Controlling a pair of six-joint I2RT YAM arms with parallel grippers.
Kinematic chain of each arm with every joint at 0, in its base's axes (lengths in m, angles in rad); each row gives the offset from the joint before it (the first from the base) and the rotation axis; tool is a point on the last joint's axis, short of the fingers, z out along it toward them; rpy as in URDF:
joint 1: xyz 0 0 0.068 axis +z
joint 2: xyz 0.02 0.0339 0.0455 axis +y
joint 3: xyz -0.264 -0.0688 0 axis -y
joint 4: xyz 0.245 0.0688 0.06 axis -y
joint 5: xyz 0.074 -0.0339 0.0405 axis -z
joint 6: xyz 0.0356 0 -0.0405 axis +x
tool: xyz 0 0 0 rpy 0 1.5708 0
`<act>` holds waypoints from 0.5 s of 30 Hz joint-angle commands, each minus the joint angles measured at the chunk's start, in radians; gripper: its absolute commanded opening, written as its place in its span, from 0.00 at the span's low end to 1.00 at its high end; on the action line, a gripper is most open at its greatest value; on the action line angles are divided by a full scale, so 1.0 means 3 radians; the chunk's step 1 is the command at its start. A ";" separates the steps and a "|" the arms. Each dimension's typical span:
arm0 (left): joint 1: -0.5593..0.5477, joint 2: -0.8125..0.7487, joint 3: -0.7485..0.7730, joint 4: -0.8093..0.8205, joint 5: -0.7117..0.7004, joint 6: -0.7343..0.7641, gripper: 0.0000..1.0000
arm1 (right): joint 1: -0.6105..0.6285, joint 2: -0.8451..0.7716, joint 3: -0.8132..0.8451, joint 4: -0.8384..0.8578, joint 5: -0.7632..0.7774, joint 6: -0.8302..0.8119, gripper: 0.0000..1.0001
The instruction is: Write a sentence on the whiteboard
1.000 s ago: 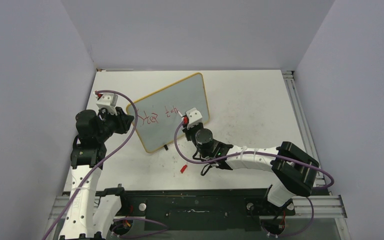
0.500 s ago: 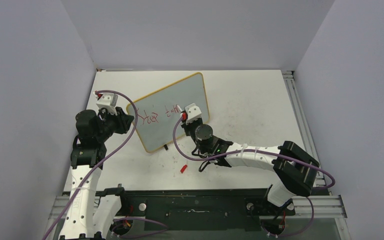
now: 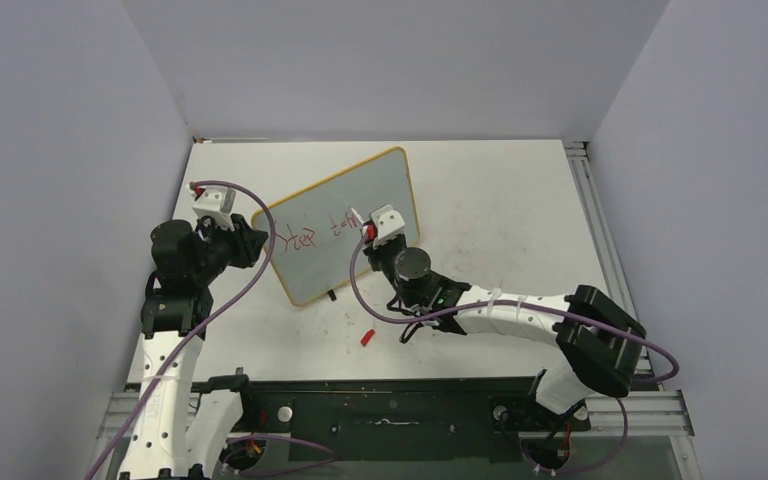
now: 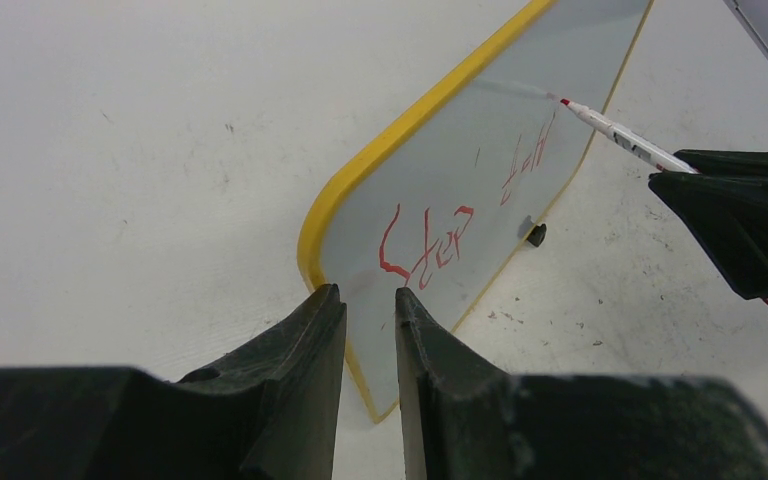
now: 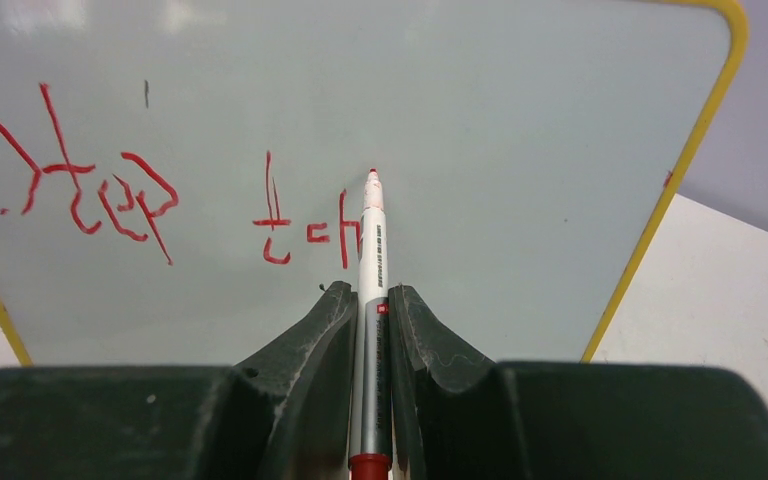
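Right end effector (image 5: 368, 292) raised its marker (image 5: 371, 235) slightly; yellow-framed whiteboard (image 5: 520, 140) bears red sentence (image 5: 155, 190).

The right hand (image 5: 365, 300) has risen slightly at the whiteboard (image 3: 315, 265), carrying the marker (image 5: 371, 230) with it; its elbow (image 3: 600, 345) has barely moved.

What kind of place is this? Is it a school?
Probably a robot lab booth, not a school: plain walls box in a white table, and a cabled left arm and right arm work at a whiteboard.
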 commanded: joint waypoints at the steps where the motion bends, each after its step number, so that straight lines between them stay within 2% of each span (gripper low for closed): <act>1: -0.0001 -0.0042 0.0006 0.0064 0.0025 0.0007 0.24 | 0.0033 -0.0325 0.0030 0.0109 -0.0117 -0.0003 0.05; 9: 0.0010 -0.0031 0.0002 0.0068 0.0016 0.0007 0.24 | 0.0021 -0.0607 -0.0050 -0.0083 -0.0219 0.0078 0.05; 15: 0.0027 -0.0022 0.0000 0.0065 0.0013 0.0004 0.24 | -0.0133 -0.0781 -0.0182 -0.0168 -0.0452 0.0245 0.05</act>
